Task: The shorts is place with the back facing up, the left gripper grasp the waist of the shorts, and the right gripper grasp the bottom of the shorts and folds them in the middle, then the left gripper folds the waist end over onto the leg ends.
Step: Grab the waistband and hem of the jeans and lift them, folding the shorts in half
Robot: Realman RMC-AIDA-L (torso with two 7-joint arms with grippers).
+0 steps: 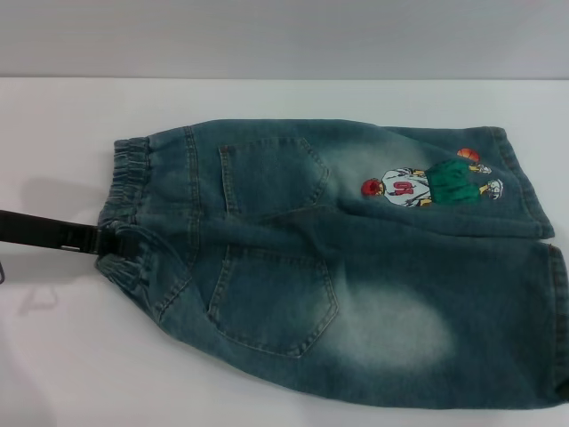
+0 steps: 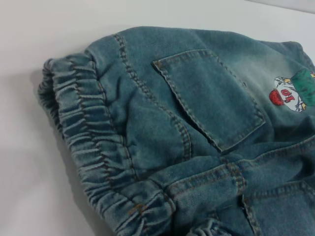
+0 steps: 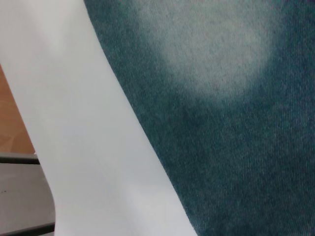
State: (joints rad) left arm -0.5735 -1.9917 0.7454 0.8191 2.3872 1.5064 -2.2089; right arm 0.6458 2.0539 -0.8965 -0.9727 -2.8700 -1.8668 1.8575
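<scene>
Blue denim shorts lie flat on the white table, back pockets up, with the elastic waist at the left and the leg ends at the right. The far leg carries a cartoon print. My left gripper reaches in from the left and sits at the middle of the waistband, where the fabric is puckered around it. In the left wrist view the gathered waist and a back pocket fill the picture. The right wrist view shows the near leg's faded denim close up. My right gripper itself is out of sight.
The table's near edge shows in the right wrist view, with brown floor beyond it. A pale wall runs behind the table's far edge.
</scene>
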